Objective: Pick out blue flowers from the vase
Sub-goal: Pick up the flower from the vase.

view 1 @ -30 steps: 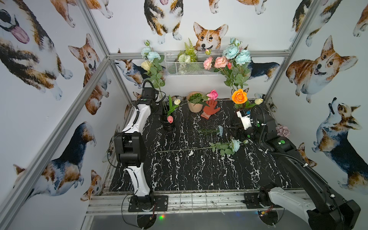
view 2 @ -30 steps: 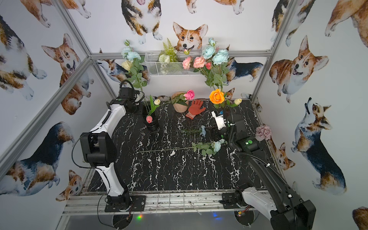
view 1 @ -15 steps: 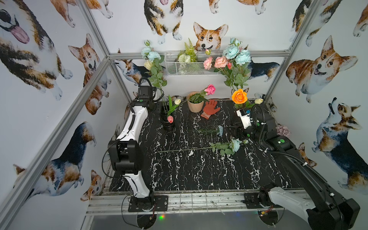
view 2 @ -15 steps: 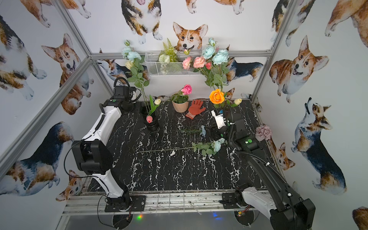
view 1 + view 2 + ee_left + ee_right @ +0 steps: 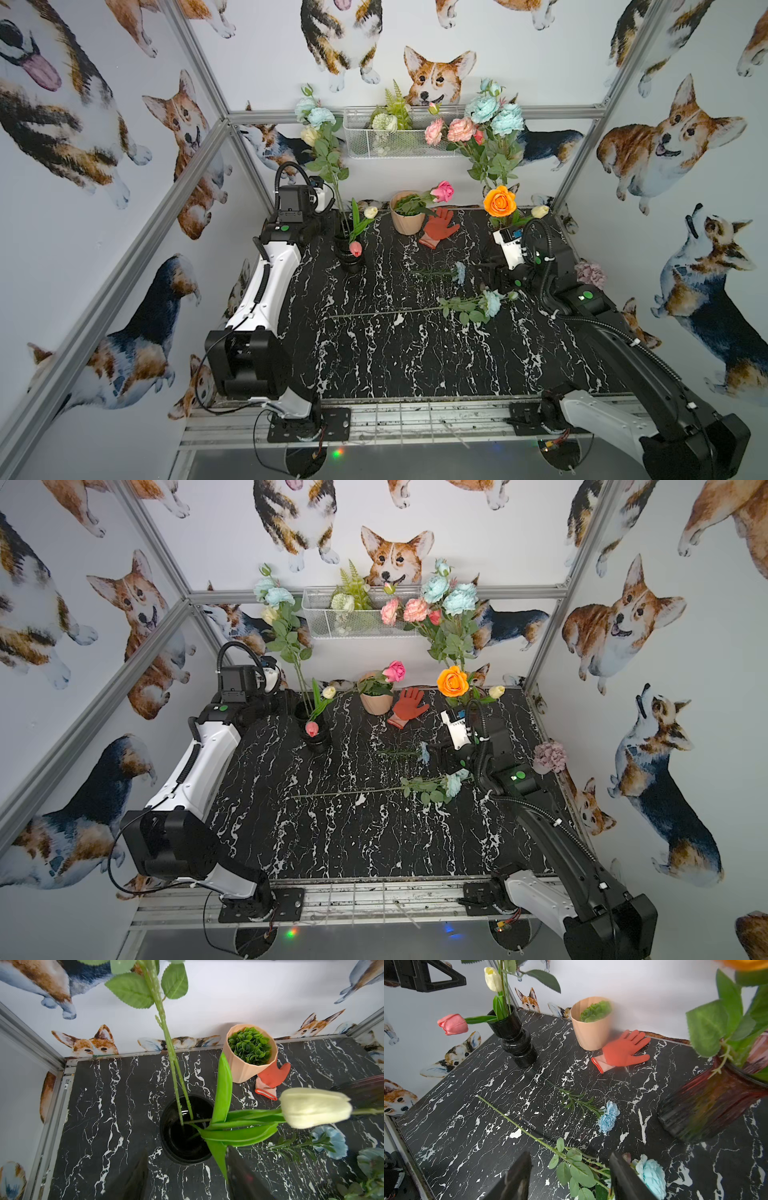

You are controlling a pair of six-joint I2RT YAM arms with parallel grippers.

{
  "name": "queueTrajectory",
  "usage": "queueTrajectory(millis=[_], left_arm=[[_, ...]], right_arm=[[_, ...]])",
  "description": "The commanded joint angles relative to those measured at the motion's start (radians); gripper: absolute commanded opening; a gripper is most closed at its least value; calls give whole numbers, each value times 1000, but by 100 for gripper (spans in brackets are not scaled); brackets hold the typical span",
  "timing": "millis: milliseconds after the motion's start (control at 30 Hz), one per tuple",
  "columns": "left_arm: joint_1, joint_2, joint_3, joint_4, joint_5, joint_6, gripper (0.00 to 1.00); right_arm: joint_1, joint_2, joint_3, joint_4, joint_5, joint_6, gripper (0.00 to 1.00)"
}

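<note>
Beside the black vase point(image 5: 349, 257), left gripper point(image 5: 188, 1172) has spread wider, empty, likely readying for its blue flowers point(image 5: 316, 114); right gripper point(image 5: 571, 1169) gapes, empty.

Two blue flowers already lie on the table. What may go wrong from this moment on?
The tall blue flower's stem shares the black vase with a white tulip and a pink tulip; the left end effector, reaching in, might drag one out or tip the vase. The right end effector is near the red vase and might knock it.
</note>
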Motion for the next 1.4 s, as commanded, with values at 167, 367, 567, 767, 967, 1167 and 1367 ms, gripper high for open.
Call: queueTrajectory(millis=[167, 367, 567, 767, 967, 1167, 1367], left_arm=[[3, 93, 68, 123, -16, -19, 58], [4, 201, 140, 129, -28, -7, 56], [4, 244, 197, 96, -70, 24, 55], [4, 291, 265, 51, -58, 41, 54], [5, 318, 295, 43, -58, 54, 49], [4, 346, 332, 32, -42, 52, 33], [4, 369, 341, 32, -34, 51, 25]], right_arm=[[-2, -15, -8, 46, -6, 12, 62], [-1, -29, -20, 38, 6, 6, 62], [-2, -38, -25, 32, 12, 4, 62], [-1, -22, -25, 40, 7, 1, 62], [-1, 6, -20, 64, -4, 3, 62], [-1, 26, -12, 70, -1, -2, 62], [-2, 41, -7, 72, 2, -4, 62]])
